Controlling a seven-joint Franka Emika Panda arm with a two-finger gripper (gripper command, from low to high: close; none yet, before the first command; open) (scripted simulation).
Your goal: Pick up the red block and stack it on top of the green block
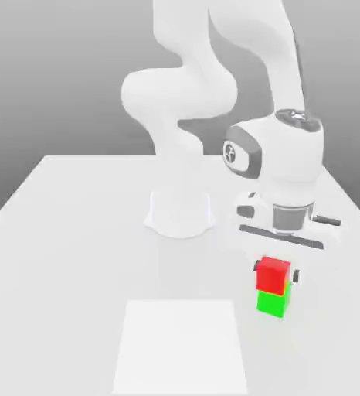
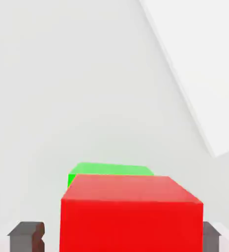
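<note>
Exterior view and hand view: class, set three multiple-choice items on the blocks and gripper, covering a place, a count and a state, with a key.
1. Where is the red block?
A. on the green block
B. beside it
C. under it

2. How many blocks are there?
A. one
B. two
C. three

3. How is the gripper?
A. shut on the red block
B. open
C. shut on the green block

Key: 1 A, red sits on green. 2 B, one red, one green. 3 B, fingers stand apart from the red sides.

The red block point(image 1: 273, 272) sits on the green block point(image 1: 274, 302).
</note>
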